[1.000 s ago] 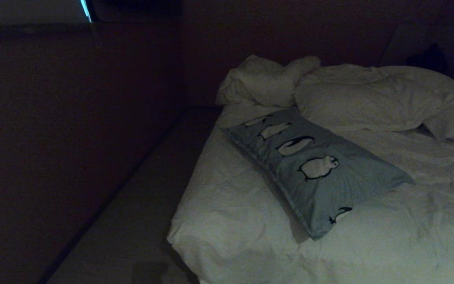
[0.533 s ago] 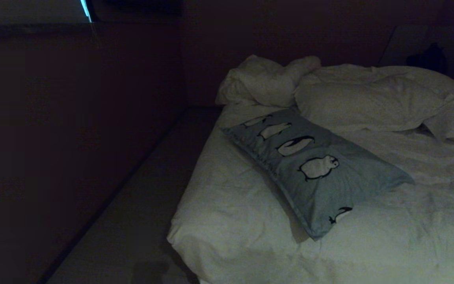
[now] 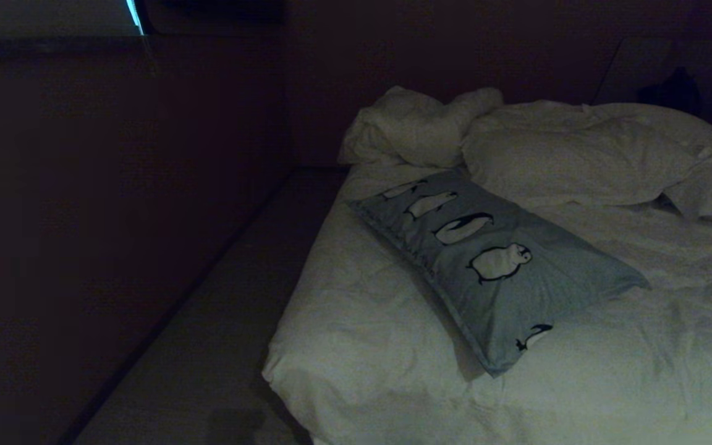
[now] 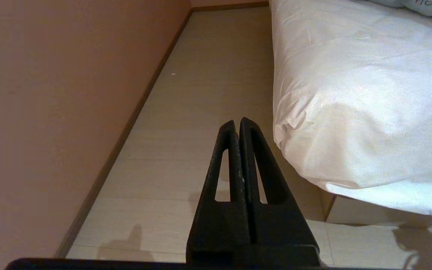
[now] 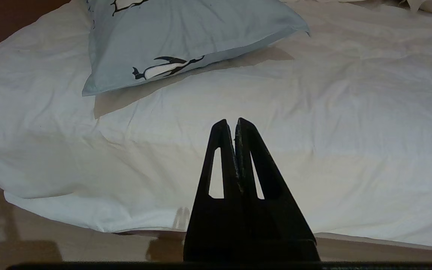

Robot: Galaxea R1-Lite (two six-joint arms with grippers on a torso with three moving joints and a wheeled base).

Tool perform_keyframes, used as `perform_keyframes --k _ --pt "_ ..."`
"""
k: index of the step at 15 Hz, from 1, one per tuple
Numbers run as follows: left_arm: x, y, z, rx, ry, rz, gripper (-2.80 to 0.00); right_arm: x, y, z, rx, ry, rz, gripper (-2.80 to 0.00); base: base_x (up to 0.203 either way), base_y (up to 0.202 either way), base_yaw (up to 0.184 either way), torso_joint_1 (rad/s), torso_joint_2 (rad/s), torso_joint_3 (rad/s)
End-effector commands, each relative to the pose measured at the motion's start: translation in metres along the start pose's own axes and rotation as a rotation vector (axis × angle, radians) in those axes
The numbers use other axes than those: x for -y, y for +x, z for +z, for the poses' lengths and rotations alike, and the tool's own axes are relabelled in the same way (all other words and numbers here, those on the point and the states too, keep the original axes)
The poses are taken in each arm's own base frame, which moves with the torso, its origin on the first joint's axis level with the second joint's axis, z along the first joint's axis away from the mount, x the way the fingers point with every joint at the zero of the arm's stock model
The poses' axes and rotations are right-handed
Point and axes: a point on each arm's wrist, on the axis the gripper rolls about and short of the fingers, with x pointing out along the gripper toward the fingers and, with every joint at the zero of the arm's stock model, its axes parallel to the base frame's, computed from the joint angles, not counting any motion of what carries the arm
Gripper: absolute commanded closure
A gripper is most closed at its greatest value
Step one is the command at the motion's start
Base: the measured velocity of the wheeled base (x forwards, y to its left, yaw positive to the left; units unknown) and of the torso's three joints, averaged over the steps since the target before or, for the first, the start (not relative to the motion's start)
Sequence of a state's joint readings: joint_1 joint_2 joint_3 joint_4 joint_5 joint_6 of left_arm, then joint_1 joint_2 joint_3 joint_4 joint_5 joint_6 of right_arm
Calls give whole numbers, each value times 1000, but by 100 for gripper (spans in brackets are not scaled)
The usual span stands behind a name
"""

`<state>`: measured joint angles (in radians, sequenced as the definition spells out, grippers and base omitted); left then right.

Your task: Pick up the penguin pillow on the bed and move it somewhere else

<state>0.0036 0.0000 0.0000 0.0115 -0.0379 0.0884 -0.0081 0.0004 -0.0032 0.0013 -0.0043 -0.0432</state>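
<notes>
The penguin pillow [image 3: 492, 259], light blue-grey with black-and-white penguins, lies diagonally on the bed [image 3: 381, 346] near its left side. In the right wrist view the penguin pillow [image 5: 186, 37] lies on the duvet some way beyond my right gripper [image 5: 230, 122], which is shut and empty, hanging in front of the bed's edge. My left gripper [image 4: 237, 120] is shut and empty over the floor beside the bed's corner [image 4: 313, 150]. Neither gripper shows in the head view.
White pillows [image 3: 418, 127] and a bunched duvet [image 3: 578, 157] lie at the head of the bed against a dark wall. A strip of wood-plank floor [image 4: 201, 93] runs between the bed and a wall [image 4: 51, 93] on the left.
</notes>
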Motion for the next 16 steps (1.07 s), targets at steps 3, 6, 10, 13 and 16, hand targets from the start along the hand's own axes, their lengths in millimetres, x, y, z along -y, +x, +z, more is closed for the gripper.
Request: perform_keyframes --k 3,6,10,13,16 --pt "0 0 -1 -1 0 0 0 0 0 -1 0 -1 1 0 0 0 0 0 0 0" --pt "0 0 0 0 1 1 0 0 0 -1 -2 4 -3 0 0 0 0 0 0 0" --pt "0 0 -1 -1 0 0 0 0 0 -1 -3 5 -1 0 0 0 0 0 0 0" --pt "0 0 -1 -1 0 0 0 0 0 -1 -5 5 -1 0 0 0 0 0 0 0" --pt "0 0 0 1 1 0 0 0 0 -1 -5 5 -3 0 0 0 0 0 0 0"
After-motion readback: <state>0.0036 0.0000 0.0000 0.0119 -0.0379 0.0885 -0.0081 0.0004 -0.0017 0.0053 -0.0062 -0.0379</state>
